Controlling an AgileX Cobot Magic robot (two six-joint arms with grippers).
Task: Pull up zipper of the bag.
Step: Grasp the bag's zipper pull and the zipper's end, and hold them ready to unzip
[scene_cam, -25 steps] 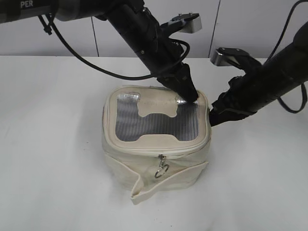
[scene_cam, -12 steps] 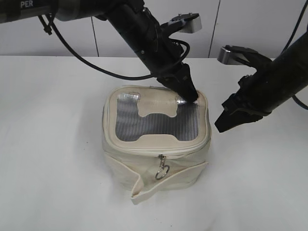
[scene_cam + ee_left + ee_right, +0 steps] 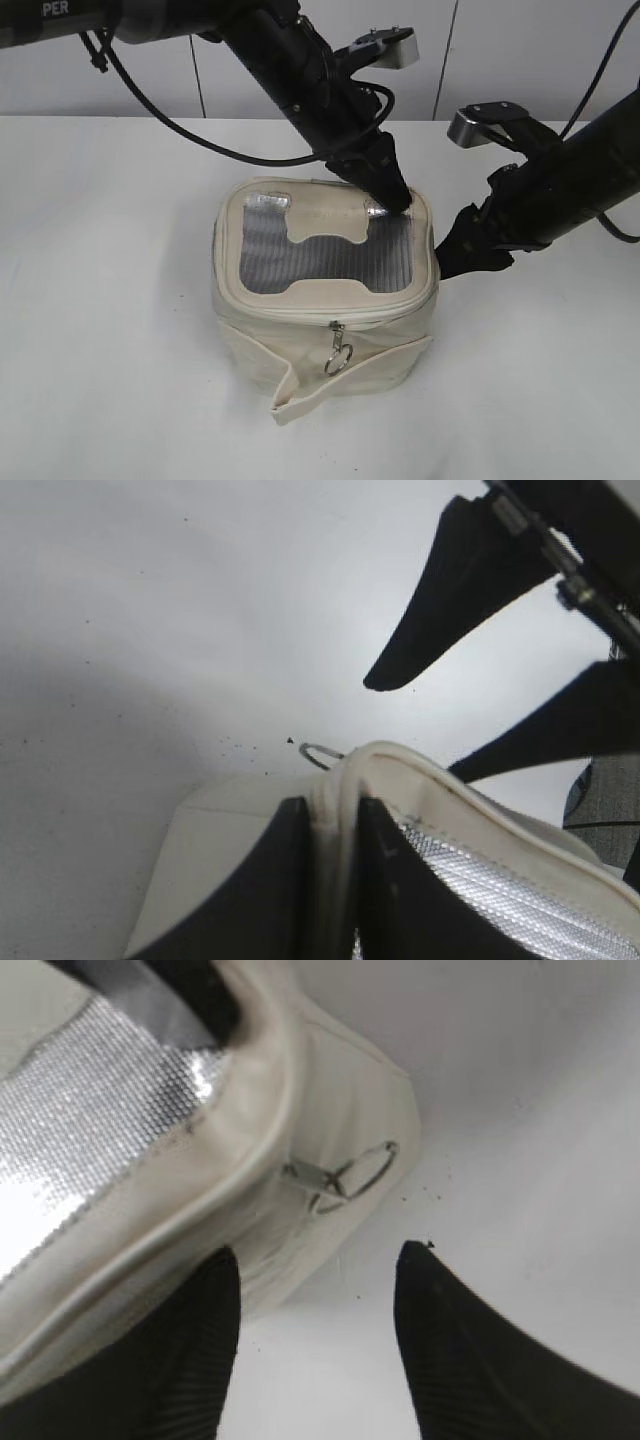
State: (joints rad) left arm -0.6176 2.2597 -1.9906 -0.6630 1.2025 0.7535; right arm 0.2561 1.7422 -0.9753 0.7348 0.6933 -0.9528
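The cream bag point(image 3: 262, 338) stands on the white table, its lid with grey mesh and an H-shaped patch facing up. The zipper point(image 3: 300, 313) runs round the lid rim. One silver slider with a ring pull point(image 3: 338, 352) hangs at the front. A second slider with its ring point(image 3: 345, 1178) sits at the bag's back right corner. My left gripper point(image 3: 397, 200) is shut on the lid rim at that corner, pinching the cream edge point(image 3: 332, 825). My right gripper point(image 3: 452, 258) is open and empty beside the bag's right side, its fingertips point(image 3: 315, 1260) just short of the second ring pull.
A loose strap flap point(image 3: 298, 395) hangs from the bag's front onto the white table point(image 3: 110, 300). A pale wall runs behind the table. Black cables trail from both arms above the table's back part.
My right gripper drew away to the right half a second ago, then came back down close to the bag's right side. My left gripper and the bag have stayed put.
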